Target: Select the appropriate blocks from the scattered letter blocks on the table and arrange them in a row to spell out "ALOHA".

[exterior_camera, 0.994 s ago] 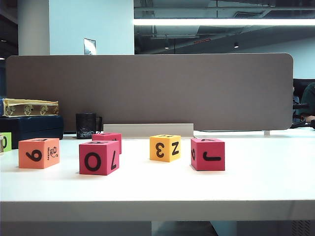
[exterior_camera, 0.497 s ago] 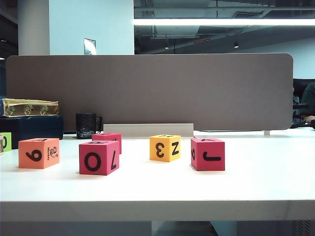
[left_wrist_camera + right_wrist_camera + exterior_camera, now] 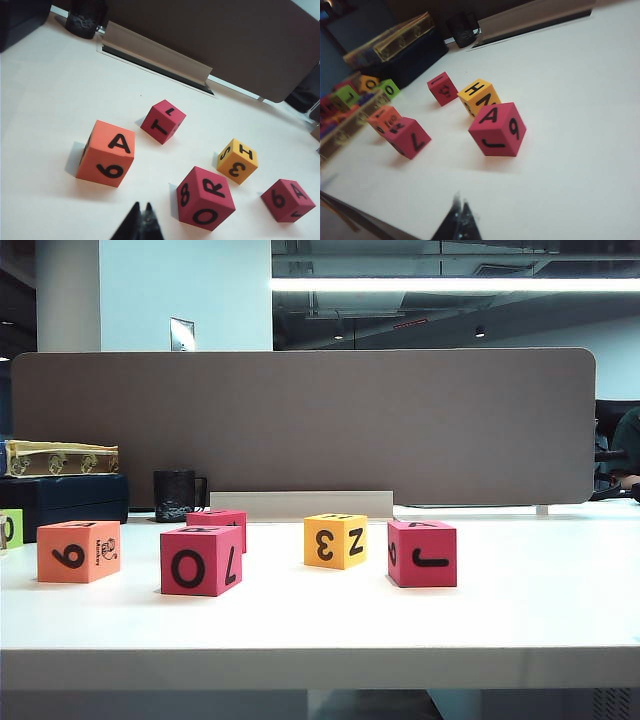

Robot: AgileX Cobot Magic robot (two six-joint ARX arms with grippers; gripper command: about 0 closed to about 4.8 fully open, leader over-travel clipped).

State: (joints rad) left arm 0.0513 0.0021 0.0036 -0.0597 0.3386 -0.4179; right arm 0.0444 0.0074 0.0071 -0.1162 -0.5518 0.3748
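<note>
Left gripper (image 3: 141, 220): fingers pressed together, nothing held, hovering above the white table (image 3: 520, 620) at its near edge, just short of the nearest red block. Right gripper (image 3: 460, 216): fingers likewise together, empty, above bare table surface at the near edge. Neither gripper visible in the exterior view.

Nearest the front edge, left of centre: red block (image 3: 201, 560) (image 3: 205, 198) (image 3: 407, 137), "O" and "7" on the front faces, "R" on top. Toward the left edge, about the same depth: orange block (image 3: 79, 551) (image 3: 106, 153) (image 3: 385, 119), "6" facing front, "A" on top, a small picture on one side. Right of centre: second red block (image 3: 422, 553) (image 3: 287, 200) (image 3: 497, 129), "J" facing front, "A" on top, "9" on a side. Between the two red blocks, slightly farther back: yellow block (image 3: 335, 540) (image 3: 237, 161) (image 3: 479, 97), "3" and "Z" in front, "H" on top. Just behind the first red block, partly hidden in the exterior view: third red block (image 3: 219, 524) (image 3: 163, 121) (image 3: 442, 88), "T" on one face. All five blocks apart, none touching.

At the far left edge: lime-green block (image 3: 11, 529) (image 3: 388, 89), mostly cut off in the exterior view. Toward the far edge, left: black mug (image 3: 176, 495) (image 3: 86, 18). Behind it: grey partition panel (image 3: 300, 425).
</note>
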